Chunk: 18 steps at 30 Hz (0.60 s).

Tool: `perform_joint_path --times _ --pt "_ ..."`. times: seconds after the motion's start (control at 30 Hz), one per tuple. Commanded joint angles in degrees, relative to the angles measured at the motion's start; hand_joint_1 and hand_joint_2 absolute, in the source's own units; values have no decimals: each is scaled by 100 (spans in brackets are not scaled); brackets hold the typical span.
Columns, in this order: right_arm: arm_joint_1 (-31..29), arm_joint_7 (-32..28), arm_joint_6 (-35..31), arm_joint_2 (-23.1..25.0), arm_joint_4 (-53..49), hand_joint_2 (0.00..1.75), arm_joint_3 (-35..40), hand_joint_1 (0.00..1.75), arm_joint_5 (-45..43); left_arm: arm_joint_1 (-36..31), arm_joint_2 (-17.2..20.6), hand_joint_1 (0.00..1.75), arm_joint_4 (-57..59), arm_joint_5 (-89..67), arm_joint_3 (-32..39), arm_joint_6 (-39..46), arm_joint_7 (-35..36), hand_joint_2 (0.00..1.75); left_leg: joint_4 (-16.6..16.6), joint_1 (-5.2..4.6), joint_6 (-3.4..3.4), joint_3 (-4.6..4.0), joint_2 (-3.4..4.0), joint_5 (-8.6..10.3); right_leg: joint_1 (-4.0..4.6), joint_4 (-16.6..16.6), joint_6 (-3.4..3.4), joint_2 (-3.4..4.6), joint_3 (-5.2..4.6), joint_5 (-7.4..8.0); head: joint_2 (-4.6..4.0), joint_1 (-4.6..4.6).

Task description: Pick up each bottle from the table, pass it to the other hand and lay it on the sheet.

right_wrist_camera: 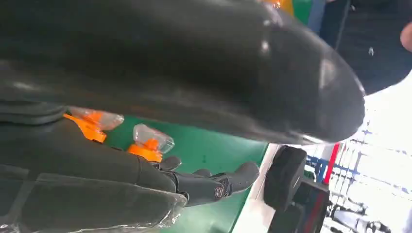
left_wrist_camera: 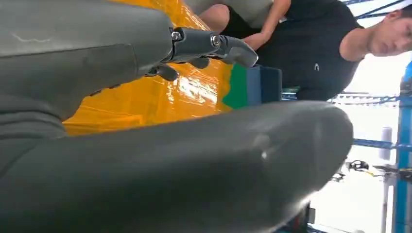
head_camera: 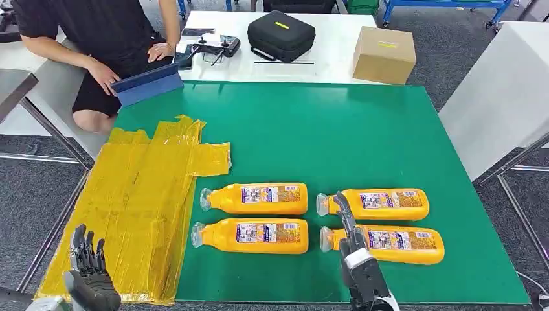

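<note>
Several orange bottles with clear caps lie on their sides on the green table [head_camera: 362, 129], caps toward the sheet. The left pair [head_camera: 256, 198] [head_camera: 252, 235] lies beside the yellow sheet [head_camera: 139, 201]; the right pair [head_camera: 382, 204] [head_camera: 401, 244] lies farther right. My right hand [head_camera: 353, 249] hovers at the capped ends of the right pair, fingers stretched out and holding nothing. Two clear caps [right_wrist_camera: 99, 119] [right_wrist_camera: 153, 138] lie just past its fingers [right_wrist_camera: 214, 183]. My left hand [head_camera: 90, 275] stands empty, fingers up, over the sheet's near end [left_wrist_camera: 170, 92].
A person sits at the far left with a hand on a blue folder [head_camera: 147, 84] at the green table's far corner. Behind, a white table carries a black case [head_camera: 281, 34], a cardboard box [head_camera: 384, 54] and a controller [head_camera: 213, 46].
</note>
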Motion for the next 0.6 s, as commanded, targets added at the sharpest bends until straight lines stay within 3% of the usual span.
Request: perform_joint_path --times 0.03,0.27,0.6 --pt "-13 187 359 -231 -586 175 -465 0 510 56 -37 0 239 -459 271 -460 -45 0 -2 3 -21 9 -1 -4 2 -3 -12 -4 10 -5 0 0" --pt "280 213 435 -524 -927 175 -617 0 1179 134 -29 0 25 -543 456 -739 -20 0 -2 2 -15 8 -6 -3 2 -5 -9 -8 2 -4 0 2" --pt "674 848 21 -729 -1726 175 -1195 0 3303 326 -44 0 -150 -476 694 -1001 37 0 -1 0 -14 4 -6 -4 0 -3 -8 -7 -1 -4 0 0"
